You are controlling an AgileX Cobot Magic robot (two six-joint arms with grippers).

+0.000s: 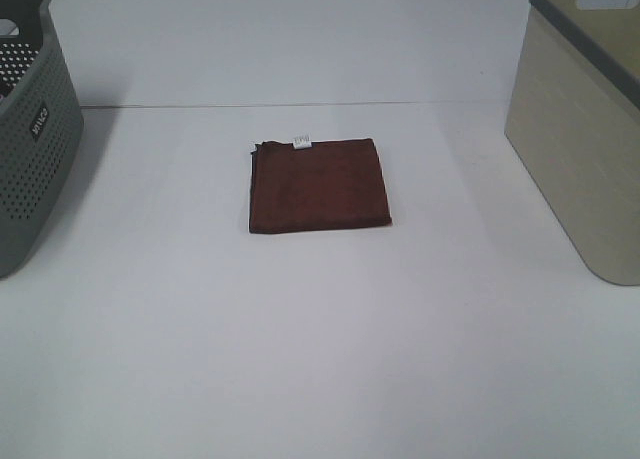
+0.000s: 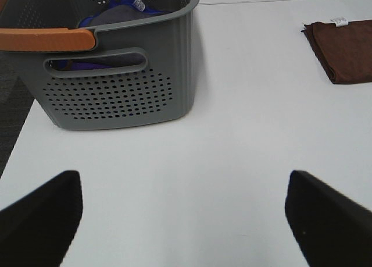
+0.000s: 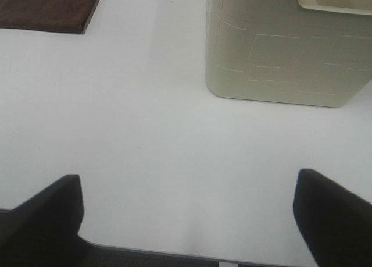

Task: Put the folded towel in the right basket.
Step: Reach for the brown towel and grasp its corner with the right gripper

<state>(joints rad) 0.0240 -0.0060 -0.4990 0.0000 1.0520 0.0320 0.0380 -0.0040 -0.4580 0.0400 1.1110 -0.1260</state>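
Observation:
The folded towel [image 1: 318,185] lies flat in the middle of the white table, dark reddish-brown, with a small white tag at its far edge. Part of it shows in the left wrist view [image 2: 343,49] and in the right wrist view [image 3: 49,8]. The right basket [image 1: 583,139] is beige with a dark grey rim and stands at the right edge; its wall shows in the right wrist view [image 3: 288,52]. My left gripper [image 2: 183,220] is open and empty over bare table near the grey basket. My right gripper [image 3: 189,220] is open and empty near the table's front edge. Neither gripper shows in the exterior high view.
A grey-green perforated basket [image 1: 30,139] stands at the left edge; in the left wrist view [image 2: 116,81] it has an orange handle and holds blue and grey cloth. The white table [image 1: 320,359] spreads between the baskets. A seam runs across the table behind the towel.

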